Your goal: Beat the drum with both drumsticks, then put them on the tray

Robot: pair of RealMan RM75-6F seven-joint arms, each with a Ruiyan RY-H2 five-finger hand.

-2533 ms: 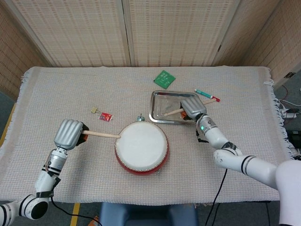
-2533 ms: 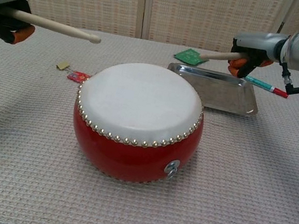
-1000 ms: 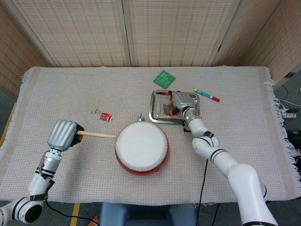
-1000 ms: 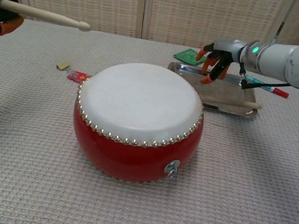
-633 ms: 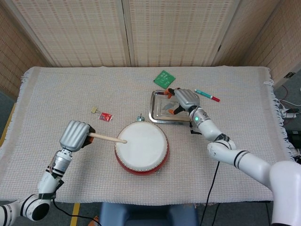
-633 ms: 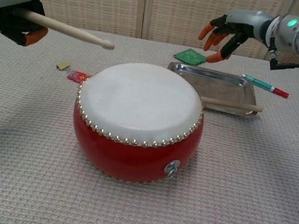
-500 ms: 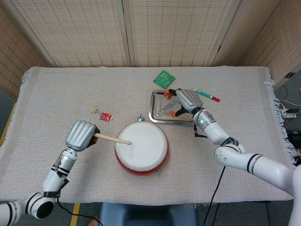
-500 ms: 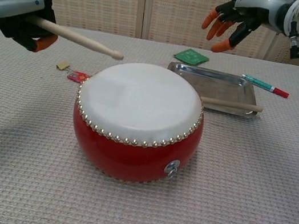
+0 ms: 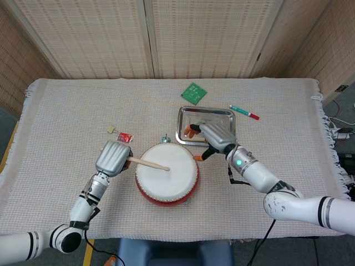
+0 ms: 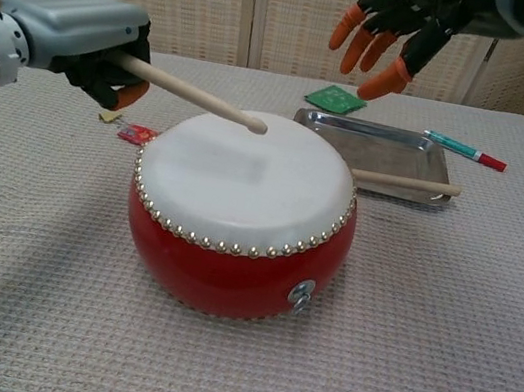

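Already one drumstick (image 10: 404,183) lay across the tray's (image 10: 376,155) front rim and could roll off; right hand (image 10: 393,28) hung spread, empty. Left hand (image 10: 81,39) gripped second drumstick (image 10: 193,96) over the mid-bench drum (image 10: 240,211); a swing might clip it.

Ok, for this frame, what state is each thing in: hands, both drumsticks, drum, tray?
Left hand: grips a drumstick.
Held drumstick: raised, its tip over the drumhead.
Right hand: holds nothing, fingers spread, lifted above the table.
Other drumstick: let go, lying along the tray's near edge.
Drum: upright on the cloth.
Tray: flat behind the drum.
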